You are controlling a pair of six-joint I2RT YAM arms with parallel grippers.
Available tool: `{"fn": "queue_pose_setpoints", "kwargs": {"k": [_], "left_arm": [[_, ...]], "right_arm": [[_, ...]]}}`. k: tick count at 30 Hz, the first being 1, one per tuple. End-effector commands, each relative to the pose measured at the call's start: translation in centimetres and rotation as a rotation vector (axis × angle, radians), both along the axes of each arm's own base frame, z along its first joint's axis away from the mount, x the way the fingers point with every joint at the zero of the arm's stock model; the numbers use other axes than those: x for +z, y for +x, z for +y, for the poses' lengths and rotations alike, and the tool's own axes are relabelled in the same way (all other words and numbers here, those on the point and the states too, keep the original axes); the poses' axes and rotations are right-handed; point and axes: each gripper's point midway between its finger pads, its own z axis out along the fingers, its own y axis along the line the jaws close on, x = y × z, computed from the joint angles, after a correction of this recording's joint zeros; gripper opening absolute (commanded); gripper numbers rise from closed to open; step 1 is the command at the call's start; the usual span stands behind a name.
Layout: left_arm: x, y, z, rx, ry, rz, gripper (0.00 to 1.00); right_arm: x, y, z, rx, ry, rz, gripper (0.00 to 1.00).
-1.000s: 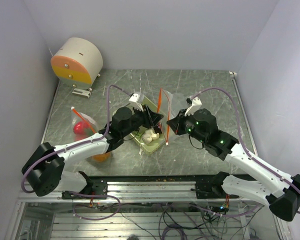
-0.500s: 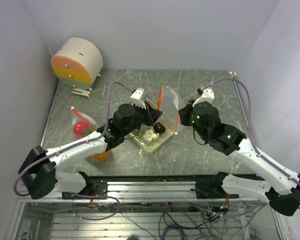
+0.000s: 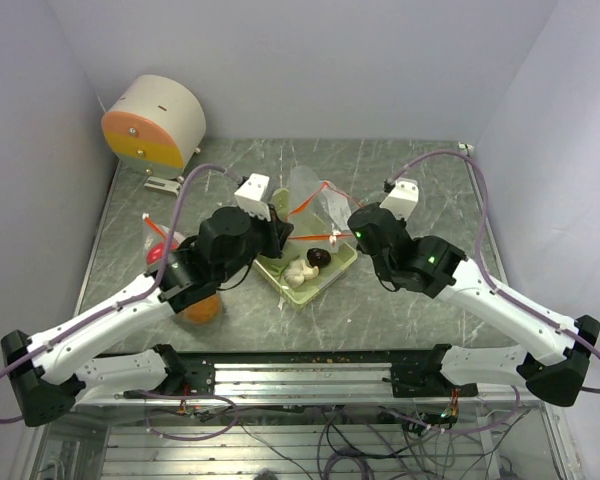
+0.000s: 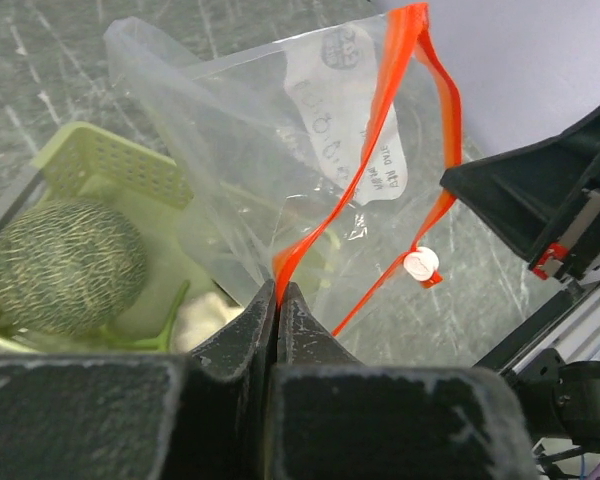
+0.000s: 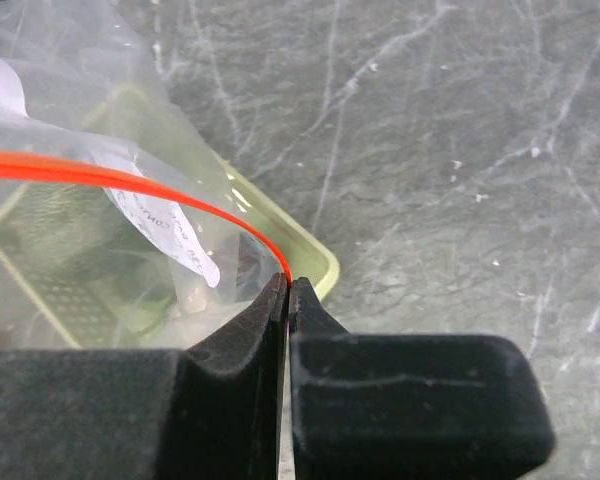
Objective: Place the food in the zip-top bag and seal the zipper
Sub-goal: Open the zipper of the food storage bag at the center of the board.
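Note:
A clear zip-top bag [image 3: 310, 198] with an orange zipper strip [image 3: 310, 237] hangs stretched between my two grippers, above a pale green basket [image 3: 342, 268]. My left gripper [image 3: 280, 236] is shut on the strip's left end [image 4: 278, 285]. My right gripper [image 3: 370, 228] is shut on its right end [image 5: 288, 280]. A white slider [image 4: 420, 264] sits on the strip. The basket holds a netted melon [image 4: 65, 265], white garlic [image 3: 300, 272], a green sprig [image 4: 170, 310] and a dark piece [image 3: 318, 258]. The bag looks empty.
A second clear bag with a red piece [image 3: 158, 256] lies at the left. An orange fruit [image 3: 202, 310] shows partly under my left arm. A round white and orange device [image 3: 155, 120] stands at the back left. Walls close the sides.
The bag hung edge-on between the close grippers. My left gripper has pulled left and my right gripper has shifted, so the zipper strip now spans sideways over the basket.

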Motion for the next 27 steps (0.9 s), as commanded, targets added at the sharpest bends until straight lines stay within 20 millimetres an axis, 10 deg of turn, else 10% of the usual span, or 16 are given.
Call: {"fn": "queue_pose_setpoints", "kwargs": {"k": [1,4,8,11,27], "left_arm": [[1.4,-0.8,5.5,0.122,0.106,-0.014,0.07],[2.5,-1.7,7.3,0.146,0.107,-0.022,0.07],[4.0,-3.0,10.1,0.182,0.092,-0.036,0.07],[4.9,-3.8,11.5,0.201,0.076,-0.042,0.07],[7.0,-6.1,19.4,0.386,0.094,-0.089,0.07]], "right_arm": [[1.5,0.0,-0.9,-0.015,-0.059,-0.047,0.0],[3.3,-0.5,4.7,0.282,0.077,-0.089,0.04],[7.2,-3.8,10.4,0.672,0.29,-0.217,0.63],[8.8,-5.1,11.3,0.766,0.347,-0.259,0.85],[6.4,-5.2,10.3,0.73,0.307,-0.2,1.0]]}}
